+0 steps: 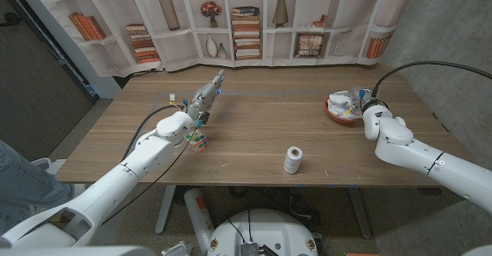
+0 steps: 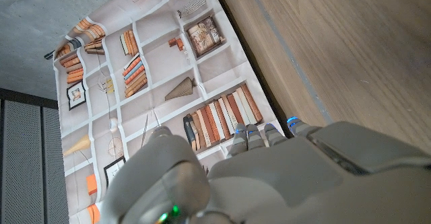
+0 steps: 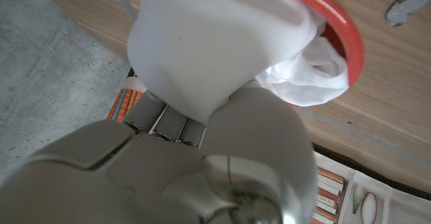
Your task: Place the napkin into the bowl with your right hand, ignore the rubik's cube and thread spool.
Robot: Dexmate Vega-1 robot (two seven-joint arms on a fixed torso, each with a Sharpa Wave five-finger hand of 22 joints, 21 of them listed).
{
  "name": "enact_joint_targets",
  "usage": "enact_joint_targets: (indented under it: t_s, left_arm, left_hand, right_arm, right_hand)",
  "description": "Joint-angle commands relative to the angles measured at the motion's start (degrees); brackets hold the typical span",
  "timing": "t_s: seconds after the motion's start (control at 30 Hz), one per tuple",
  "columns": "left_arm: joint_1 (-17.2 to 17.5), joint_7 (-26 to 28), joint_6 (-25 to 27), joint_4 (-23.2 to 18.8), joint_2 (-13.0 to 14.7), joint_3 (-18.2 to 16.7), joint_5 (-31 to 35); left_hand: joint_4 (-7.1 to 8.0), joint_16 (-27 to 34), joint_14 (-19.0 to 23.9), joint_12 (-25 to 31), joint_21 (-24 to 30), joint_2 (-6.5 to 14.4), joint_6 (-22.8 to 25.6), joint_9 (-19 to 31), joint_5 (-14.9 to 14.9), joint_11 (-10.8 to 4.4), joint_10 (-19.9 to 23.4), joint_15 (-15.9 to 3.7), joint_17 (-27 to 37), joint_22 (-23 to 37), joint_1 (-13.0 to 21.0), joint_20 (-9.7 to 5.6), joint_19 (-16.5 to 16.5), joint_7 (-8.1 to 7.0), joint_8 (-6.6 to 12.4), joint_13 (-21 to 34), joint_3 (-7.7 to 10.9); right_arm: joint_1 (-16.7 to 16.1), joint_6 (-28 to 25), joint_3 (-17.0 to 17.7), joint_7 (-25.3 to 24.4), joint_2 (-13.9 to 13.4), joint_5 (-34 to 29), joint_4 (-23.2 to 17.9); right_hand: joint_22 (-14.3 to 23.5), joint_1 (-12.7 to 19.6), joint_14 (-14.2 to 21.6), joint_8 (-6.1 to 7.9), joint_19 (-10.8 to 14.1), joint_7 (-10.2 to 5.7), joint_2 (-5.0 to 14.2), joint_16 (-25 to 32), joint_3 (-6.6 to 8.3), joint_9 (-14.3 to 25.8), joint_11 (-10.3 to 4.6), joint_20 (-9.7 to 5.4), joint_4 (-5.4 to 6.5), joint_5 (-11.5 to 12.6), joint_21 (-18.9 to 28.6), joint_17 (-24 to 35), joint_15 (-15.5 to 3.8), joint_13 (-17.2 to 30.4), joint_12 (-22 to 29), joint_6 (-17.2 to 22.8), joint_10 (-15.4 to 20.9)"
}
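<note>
A red bowl (image 1: 336, 118) sits on the wooden table at the right, and the white napkin (image 1: 340, 102) bunches up inside it. My right hand (image 1: 366, 108) reaches into the bowl from its right side. In the right wrist view the napkin (image 3: 202, 42) is pinched between the fingers and thumb of my right hand (image 3: 222, 157), which are in plain view. The rest of the napkin lies within the bowl's red rim (image 3: 345, 37). My left hand (image 1: 206, 97) hovers over the table's left middle, fingers stretched toward the back and holding nothing.
A Rubik's cube (image 1: 198, 141) lies under my left forearm. A white thread spool (image 1: 293, 160) stands near the front edge, in the middle. A printed bookshelf backdrop (image 1: 246, 18) hangs behind the table. A black cable (image 1: 415, 65) arcs over my right arm.
</note>
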Motion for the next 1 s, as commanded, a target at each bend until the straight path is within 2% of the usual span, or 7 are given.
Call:
enact_joint_targets:
  t_s: [0.03,0.2,0.6,0.7,0.77,0.87,1.0]
  left_arm:
    - [-0.1,-0.3,-0.7,1.1,-0.6,0.2,0.0]
    - [0.0,-0.3,-1.0,1.2,-0.7,0.2,-0.1]
    - [0.3,-0.4,-0.9,1.5,-0.6,0.1,-0.3]
    - [0.3,-0.5,-0.9,1.7,-0.7,0.2,-0.4]
    - [0.3,-0.6,-0.9,1.8,-0.7,0.2,-0.4]
    - [0.2,-0.8,-1.0,2.1,-0.8,0.3,-0.4]
    - [0.1,-0.9,-1.1,2.2,-0.9,0.5,-0.3]
  left_hand:
    - [0.14,-0.1,-1.1,-0.1,0.5,0.5,0.3,0.1,0.0,-0.29,-0.3,0.20,0.2,0.2,0.0,0.35,-8.4,-0.03,0.04,0.1,-0.40]
    - [0.14,-0.1,-1.1,-0.1,0.4,0.5,0.3,0.1,0.0,-0.25,-0.2,0.23,0.2,0.2,0.0,0.40,-8.5,-0.05,0.05,0.1,-0.46]
    - [0.13,-0.1,-1.1,-0.1,0.4,0.6,0.3,0.1,0.0,-0.19,-0.2,0.22,0.2,0.2,0.1,0.40,-8.5,-0.04,0.04,0.1,-0.60]
    - [0.13,-0.1,-1.1,-0.1,0.4,0.6,0.3,0.1,0.0,-0.26,-0.3,0.25,0.2,0.2,0.1,0.44,-8.5,-0.01,0.03,0.1,-0.64]
    - [0.13,-0.1,-1.1,-0.1,0.4,0.6,0.4,0.1,0.0,-0.20,-0.3,0.25,0.2,0.2,0.1,0.42,-8.5,-0.02,0.04,0.1,-0.66]
    - [0.13,-0.1,-1.1,-0.1,0.4,0.7,0.3,0.1,0.0,-0.18,-0.3,0.22,0.2,0.2,0.1,0.42,-8.5,-0.05,0.03,0.1,-0.69]
    - [0.12,-0.1,-1.1,-0.1,0.4,0.7,0.4,0.1,0.0,-0.14,-0.3,0.21,0.2,0.2,0.1,0.45,-8.5,-0.07,0.05,0.1,-0.75]
  right_arm:
    - [0.4,0.2,-0.7,1.3,-0.2,-0.5,-0.2]
    - [0.9,0.4,-1.3,2.0,0.1,-0.9,0.2]
    - [1.7,0.3,-2.5,3.6,1.0,-1.5,1.3]
    - [1.9,0.1,-2.9,3.9,0.9,-2.1,1.2]
    - [1.8,0.2,-2.6,4.0,0.8,-1.9,0.9]
    - [1.7,-0.2,-2.6,4.4,0.5,-2.3,0.4]
    - [1.3,-0.5,-2.3,4.5,0.1,-2.4,-0.4]
  right_hand:
    - [-0.1,-0.1,-0.4,-0.18,-0.2,0.21,-0.61,-0.3,-0.42,0.0,0.04,-4.81,0.07,0.3,0.2,0.2,-3.58,0.0,-0.1,-0.3,-0.5]
    - [-0.3,-0.4,-0.8,-0.20,-0.5,0.27,-0.73,-0.3,-0.54,0.0,-0.49,-4.83,-0.01,0.5,0.2,0.2,-3.58,0.0,-0.2,-0.4,-0.9]
    - [-0.6,-1.8,-1.8,-0.36,-1.2,0.12,-1.29,-0.4,-1.25,-0.1,0.33,-4.82,0.37,0.6,0.1,0.2,-3.34,0.0,-0.3,-1.1,-1.8]
    - [-0.9,-3.0,-4.6,-0.61,-2.7,0.48,-2.00,-1.1,-1.95,-0.3,1.02,-4.69,0.62,0.8,-0.4,0.1,-3.26,0.0,-0.5,-2.0,-3.4]
    - [-1.0,-4.1,-8.0,-0.80,-4.1,0.79,-3.18,-1.6,-2.75,-0.5,0.66,-4.24,0.61,1.1,-0.9,-0.1,-2.76,0.0,-0.7,-2.9,-5.0]
    - [-1.3,-5.6,-12.0,-1.39,-5.9,0.81,-4.63,-1.6,-3.91,-0.7,1.74,-3.38,0.79,1.6,-1.5,-0.1,-1.68,-0.1,-1.0,-6.0,-8.2]
    - [-1.6,-6.9,-13.0,-1.71,-6.5,0.49,-5.40,-1.3,-4.68,-0.8,2.20,-2.80,1.10,1.9,-1.8,-0.1,-1.02,-0.1,-0.9,-8.6,-9.6]
